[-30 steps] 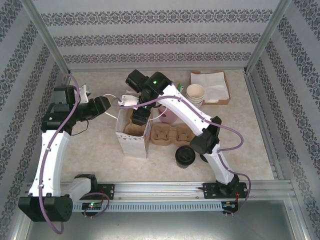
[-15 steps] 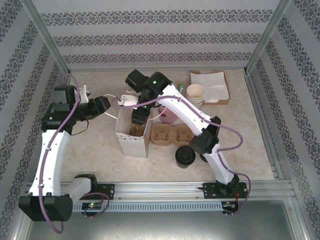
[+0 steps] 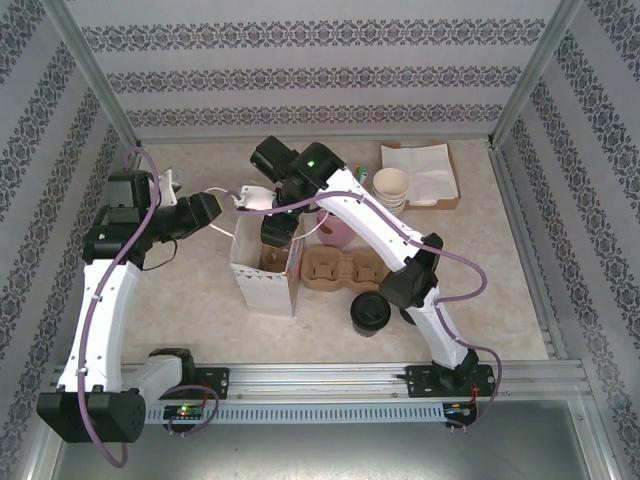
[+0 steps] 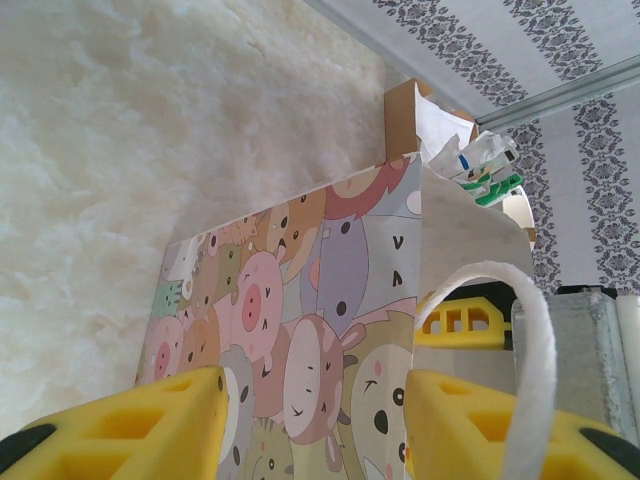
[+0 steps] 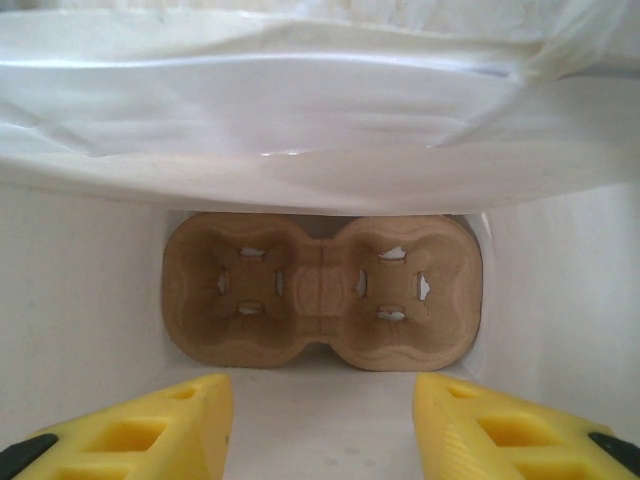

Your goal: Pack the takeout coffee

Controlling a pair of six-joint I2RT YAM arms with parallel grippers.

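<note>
One takeout coffee [image 3: 369, 311] is sitting lidded on the tabletop [image 3: 500, 290] nearest the arm bases, close by the right arm's elbow and outside the bag, so the packing itself is not yet done. Just beyond it, a spare cardboard carrier [image 3: 340, 270] is lying beside the printed paper bag [image 3: 262, 278]. The right tool [image 5: 320, 425] is hanging in the bag's mouth with its yellow jaws apart and nothing between them, above a second carrier [image 5: 322, 290] lying flat on the bag's floor. The left tool [image 4: 315, 425] is standing at the bag's rim, jaws also apart, with the white handle [image 4: 532, 345] looping across one finger. Whether it is bearing on the bag I cannot tell.

I am guessing the next move calls for lifting the right tool clear, reaching back for the cup and lowering it upright into a carrier hole. The sagging rim fold [image 5: 300, 150], the spare carrier and the arm's own elbow are crowding that path. Farther back, a pink object [image 3: 337, 233], stacked lidless cups [image 3: 391, 186] and a napkin box [image 3: 420, 172] are waiting.
</note>
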